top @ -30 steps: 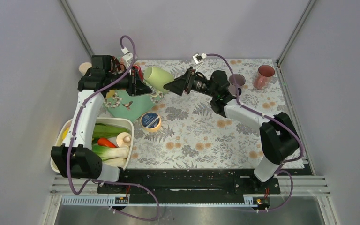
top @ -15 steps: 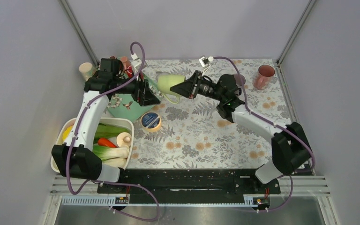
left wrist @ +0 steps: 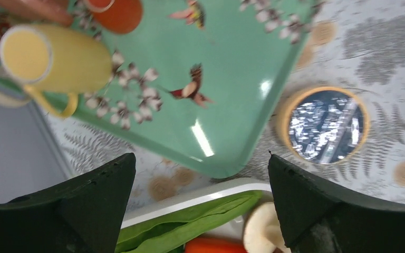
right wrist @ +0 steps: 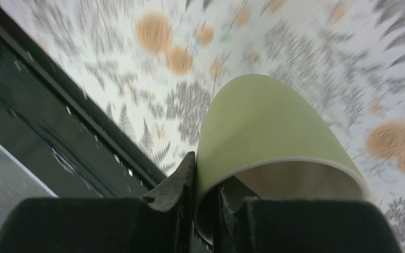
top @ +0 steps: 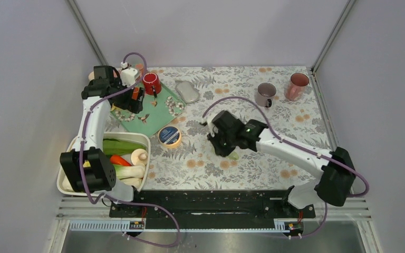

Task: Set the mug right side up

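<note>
Three grey walls [top: 200, 31] box in a table laid with a fern-and-flower cloth [top: 232, 79]. The pale green mug [right wrist: 263, 126] is near the middle of the cloth, towards the near side. The right gripper [right wrist: 205, 174] has its jaws nearly shut on the rim, one finger inside and one outside.

From overhead the gripper hides almost all of the mug; only a green sliver peeps out below it. The wrist view is blurred, so I cannot tell whether the mug touches the cloth.

The left gripper [left wrist: 198, 174] hangs over the green tray [top: 153, 116] at the far left, its jaws spread wide with nothing between them. A red mug [top: 151, 83] and a yellow mug [left wrist: 58, 58] crowd that corner. A basin [top: 137, 136] of vegetables sits just below, and a round tin [top: 169, 136] lies beside it.

A grey mug [top: 265, 95] and a pink cup [top: 297, 86] stand far right.

The black rail [top: 211, 203] at the near edge is in front of the held mug. The widest bare cloth lies to its right.
</note>
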{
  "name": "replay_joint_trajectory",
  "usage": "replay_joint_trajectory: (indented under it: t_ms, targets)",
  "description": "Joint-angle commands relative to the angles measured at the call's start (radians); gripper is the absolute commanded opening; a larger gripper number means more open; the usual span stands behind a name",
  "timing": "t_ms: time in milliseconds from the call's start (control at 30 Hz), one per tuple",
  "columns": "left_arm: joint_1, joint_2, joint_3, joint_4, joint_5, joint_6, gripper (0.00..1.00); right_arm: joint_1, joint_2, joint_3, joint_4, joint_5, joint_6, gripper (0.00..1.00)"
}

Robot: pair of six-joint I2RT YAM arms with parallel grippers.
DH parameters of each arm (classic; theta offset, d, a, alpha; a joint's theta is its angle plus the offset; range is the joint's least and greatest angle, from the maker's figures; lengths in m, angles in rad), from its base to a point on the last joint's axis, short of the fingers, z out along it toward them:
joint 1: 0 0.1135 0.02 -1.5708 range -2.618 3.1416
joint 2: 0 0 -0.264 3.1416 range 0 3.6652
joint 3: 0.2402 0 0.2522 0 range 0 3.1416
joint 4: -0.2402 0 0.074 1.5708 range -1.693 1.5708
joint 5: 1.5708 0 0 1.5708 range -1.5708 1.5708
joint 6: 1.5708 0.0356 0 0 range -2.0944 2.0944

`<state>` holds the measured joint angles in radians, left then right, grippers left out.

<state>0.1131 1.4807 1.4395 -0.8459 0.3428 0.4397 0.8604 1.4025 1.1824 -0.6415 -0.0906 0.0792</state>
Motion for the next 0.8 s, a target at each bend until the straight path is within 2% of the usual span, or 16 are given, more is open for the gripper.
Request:
replay_joint_trajectory:
  t_ms: [0,133,333,367,467,600,733,767]
  targets:
    - [0.060,0.063,0.026,0.050,-0.202,0.045,0.99,0.151,0.074,0.057,-0.194,0.150,-0.052,0.00]
    - [0.090,0.101,0.015,0.069,-0.272,0.073,0.99,0.237,0.147,0.080,-0.203,0.159,-0.027,0.00]
    - [0.141,0.151,0.006,0.101,-0.337,0.102,0.99,0.265,0.268,0.112,-0.203,0.132,-0.023,0.00]
    - [0.152,0.160,0.008,0.108,-0.338,0.108,0.99,0.267,0.279,0.117,-0.203,0.129,-0.023,0.02]
    - [0.183,0.190,0.017,0.122,-0.338,0.125,0.99,0.267,0.295,0.123,-0.210,0.126,-0.027,0.15]
    - [0.223,0.244,0.047,0.139,-0.287,0.178,0.99,0.267,0.277,0.130,-0.220,0.115,-0.036,0.41]
    - [0.261,0.310,0.105,0.139,-0.189,0.277,0.99,0.267,0.230,0.134,-0.221,0.072,-0.055,0.55]
    - [0.268,0.333,0.135,0.137,-0.178,0.305,0.95,0.267,0.206,0.132,-0.220,0.052,-0.061,0.59]
